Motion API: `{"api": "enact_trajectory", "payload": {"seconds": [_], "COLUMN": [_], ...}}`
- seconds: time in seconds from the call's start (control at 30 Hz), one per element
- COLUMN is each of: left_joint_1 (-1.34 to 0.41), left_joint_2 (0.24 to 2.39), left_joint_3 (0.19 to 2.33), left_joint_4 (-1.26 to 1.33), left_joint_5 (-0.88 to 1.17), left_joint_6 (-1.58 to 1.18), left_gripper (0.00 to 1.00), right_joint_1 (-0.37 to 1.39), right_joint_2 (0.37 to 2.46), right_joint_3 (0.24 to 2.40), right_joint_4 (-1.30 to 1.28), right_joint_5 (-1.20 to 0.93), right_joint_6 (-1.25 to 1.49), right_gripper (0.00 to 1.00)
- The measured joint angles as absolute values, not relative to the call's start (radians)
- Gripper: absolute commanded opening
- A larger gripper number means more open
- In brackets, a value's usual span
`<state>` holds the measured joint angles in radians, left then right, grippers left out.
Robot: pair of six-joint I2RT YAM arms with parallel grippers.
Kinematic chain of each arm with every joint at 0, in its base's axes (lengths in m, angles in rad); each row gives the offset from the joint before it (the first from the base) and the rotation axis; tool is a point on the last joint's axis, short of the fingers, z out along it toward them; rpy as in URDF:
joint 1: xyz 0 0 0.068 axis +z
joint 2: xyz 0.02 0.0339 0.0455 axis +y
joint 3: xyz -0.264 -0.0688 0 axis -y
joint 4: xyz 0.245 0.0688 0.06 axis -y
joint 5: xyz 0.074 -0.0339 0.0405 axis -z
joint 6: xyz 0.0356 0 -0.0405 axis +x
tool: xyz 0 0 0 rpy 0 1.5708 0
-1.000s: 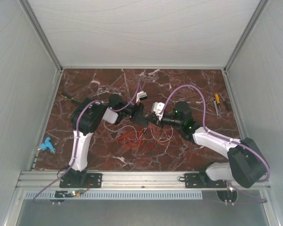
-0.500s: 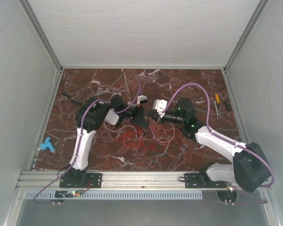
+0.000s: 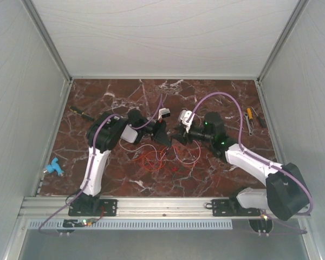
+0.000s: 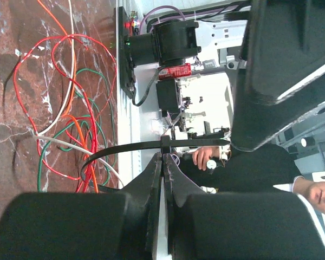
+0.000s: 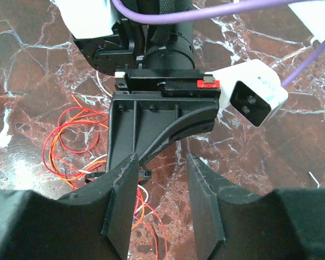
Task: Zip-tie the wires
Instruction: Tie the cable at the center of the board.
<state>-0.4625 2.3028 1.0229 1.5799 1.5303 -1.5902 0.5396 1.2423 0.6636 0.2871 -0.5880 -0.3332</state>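
**Asker:** Left gripper (image 4: 162, 160), what is it doing?

**Describer:** Its two black fingers are pressed together. They pinch the zip tie (image 4: 131, 147), a thin black strip, at a small square block on the strip. In the left wrist view the strip runs from 9 o'clock to 3 o'clock across the fingertips. Its 9 o'clock end bends down into a curve among the wires (image 4: 65, 103).

**Asker:** Does the strip go around the wires?

**Describer:** I cannot tell. The curve overlaps several strands, but the crossings are too fine to sort out.

**Asker:** And the other arm?

**Describer:** The right gripper (image 5: 161, 160) has its jaws apart, with a clear gap between them and nothing clamped. It points at the left gripper, which fills the 12 o'clock half of the right wrist view. A tip of the left gripper reaches down to the gap, close to the right gripper's 9 o'clock finger.

**Asker:** Where do the wires lie?

**Describer:** They lie in loose loops of red, orange, white and green on the dark red marble table (image 3: 97, 97). Seen from above, the two grippers meet nose to nose near the table's middle. The wires lie just at 6 o'clock of that meeting point.

**Asker:** Anything else on the table?

**Describer:** A yellow-handled screwdriver (image 3: 249, 114) lies at the 3 o'clock edge, well apart from the arms. A small blue object (image 3: 53, 167) sits at the 8 o'clock edge.
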Motion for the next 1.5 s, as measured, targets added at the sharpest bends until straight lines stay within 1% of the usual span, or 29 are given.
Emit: {"api": "enact_trajectory", "payload": {"seconds": [0.37,0.53,0.7,0.87,1.0,1.03,1.07,1.5], "left_joint_1": [-0.471,-0.471,-0.471,-0.470,-0.469,-0.469,-0.469,-0.464], "left_joint_2": [2.302,2.302,2.302,2.303,2.303,2.303,2.303,2.303], "left_joint_3": [1.034,1.044,1.050,1.056,1.066,1.066,1.066,1.066], "left_joint_4": [1.579,1.580,1.580,1.579,1.579,1.579,1.579,1.580], "left_joint_5": [1.530,1.530,1.531,1.537,1.541,1.542,1.542,1.534], "left_joint_6": [-1.593,-1.594,-1.594,-1.598,-1.601,-1.601,-1.601,-1.612], "left_gripper": [0.00,0.00,0.00,0.00,0.00,0.00,0.00,0.00], "right_joint_1": [0.514,0.513,0.509,0.507,0.505,0.505,0.505,0.504], "right_joint_2": [1.377,1.380,1.392,1.399,1.407,1.409,1.411,1.390], "right_joint_3": [0.671,0.671,0.673,0.675,0.675,0.675,0.675,0.675], "right_joint_4": [0.345,0.345,0.344,0.345,0.349,0.350,0.353,0.358], "right_joint_5": [-0.653,-0.668,-0.679,-0.684,-0.686,-0.685,-0.685,-0.697], "right_joint_6": [-0.270,-0.273,-0.275,-0.276,-0.279,-0.279,-0.279,-0.293], "right_gripper": [0.33,0.26,0.25,0.10,0.10,0.06,0.00,0.00]}}
